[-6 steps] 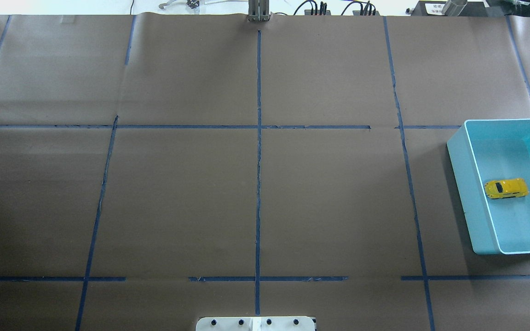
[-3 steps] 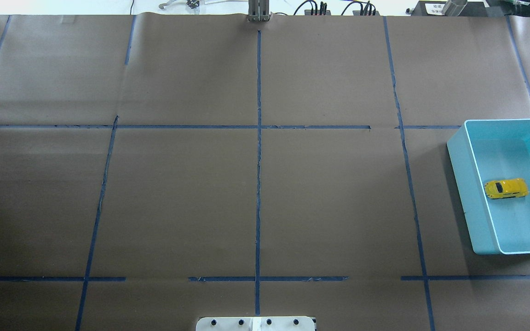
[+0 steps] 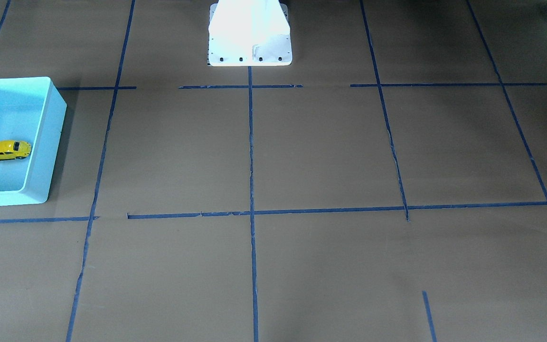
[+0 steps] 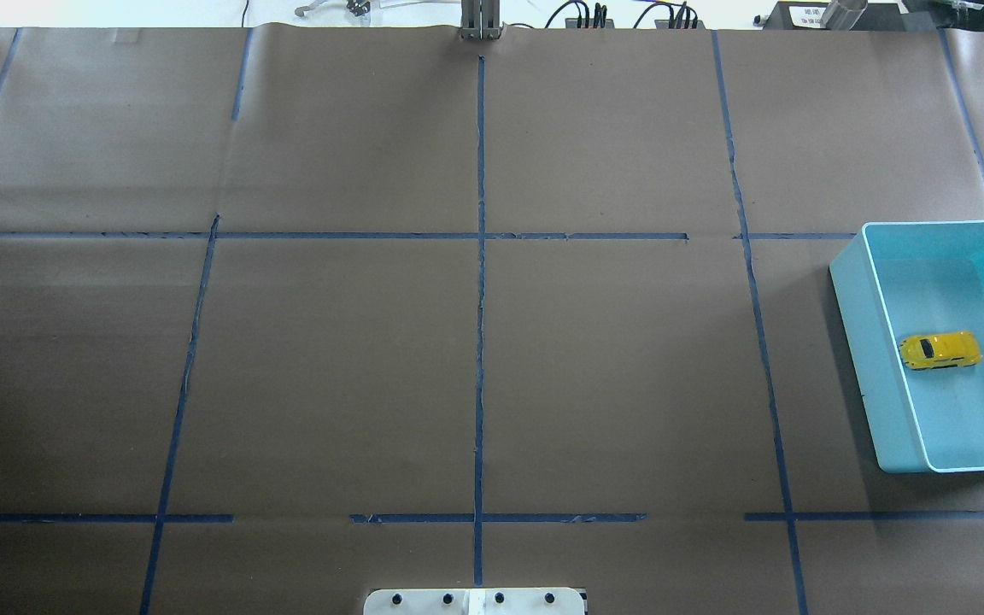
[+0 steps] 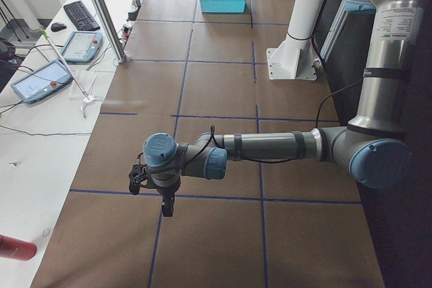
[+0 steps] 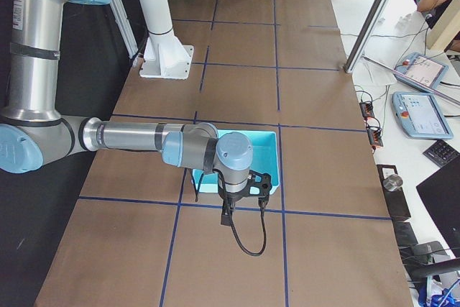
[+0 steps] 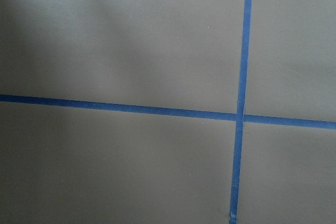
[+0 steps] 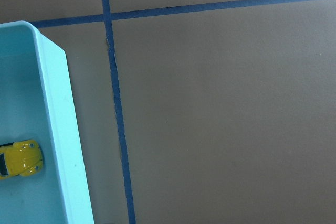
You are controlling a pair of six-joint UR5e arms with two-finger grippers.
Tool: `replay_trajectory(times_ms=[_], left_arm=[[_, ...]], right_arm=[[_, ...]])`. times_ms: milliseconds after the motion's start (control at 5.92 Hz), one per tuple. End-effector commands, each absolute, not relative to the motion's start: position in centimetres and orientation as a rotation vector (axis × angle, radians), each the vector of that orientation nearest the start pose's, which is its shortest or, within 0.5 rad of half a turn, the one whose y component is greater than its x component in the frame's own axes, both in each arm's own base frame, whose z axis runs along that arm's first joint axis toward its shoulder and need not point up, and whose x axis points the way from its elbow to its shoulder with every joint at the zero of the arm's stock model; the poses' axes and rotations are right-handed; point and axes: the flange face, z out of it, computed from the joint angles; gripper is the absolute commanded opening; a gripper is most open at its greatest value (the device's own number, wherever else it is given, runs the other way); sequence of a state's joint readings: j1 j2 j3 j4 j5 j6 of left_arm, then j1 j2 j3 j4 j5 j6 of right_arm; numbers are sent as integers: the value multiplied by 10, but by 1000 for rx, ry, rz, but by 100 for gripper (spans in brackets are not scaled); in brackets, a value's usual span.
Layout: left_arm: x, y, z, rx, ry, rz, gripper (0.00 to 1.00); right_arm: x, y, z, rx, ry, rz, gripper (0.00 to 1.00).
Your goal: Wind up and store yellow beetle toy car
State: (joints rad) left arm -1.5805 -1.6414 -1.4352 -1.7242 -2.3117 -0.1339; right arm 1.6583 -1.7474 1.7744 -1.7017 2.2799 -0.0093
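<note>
The yellow beetle toy car (image 4: 940,350) stands on its wheels inside the turquoise bin (image 4: 852,295) at the table's right edge. It also shows in the front view (image 3: 8,150) and in the right wrist view (image 8: 20,159). My right gripper (image 6: 227,218) hangs over the table just beside the bin (image 6: 272,141), apart from the car. My left gripper (image 5: 167,207) hangs over bare table at the far left end. Both grippers show only in the side views, so I cannot tell whether they are open or shut. Neither holds anything that I can see.
Brown paper with blue tape lines (image 4: 480,299) covers the table. The white robot base (image 3: 249,33) stands at the near middle edge. A metal post (image 4: 481,21) and cables stand at the far edge. Operator tablets (image 5: 40,79) lie on a side desk.
</note>
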Motion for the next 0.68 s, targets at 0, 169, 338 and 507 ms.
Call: replay_trajectory(times_ms=[0,169,338,507], left_arm=[[-71,-527,676,39,745,-103,100],[-71,-527,676,39,745,-103,100],[-71,-527,676,39,745,-103,100],[-71,-527,675,40,745,-104,100]], right_arm=[[103,-401,660,-71,-714,107,100],[102,-405,657,-67,-729,109,100],[101,-404,659,-72,-740,111,100],[101,-404,659,-71,-740,109,100]])
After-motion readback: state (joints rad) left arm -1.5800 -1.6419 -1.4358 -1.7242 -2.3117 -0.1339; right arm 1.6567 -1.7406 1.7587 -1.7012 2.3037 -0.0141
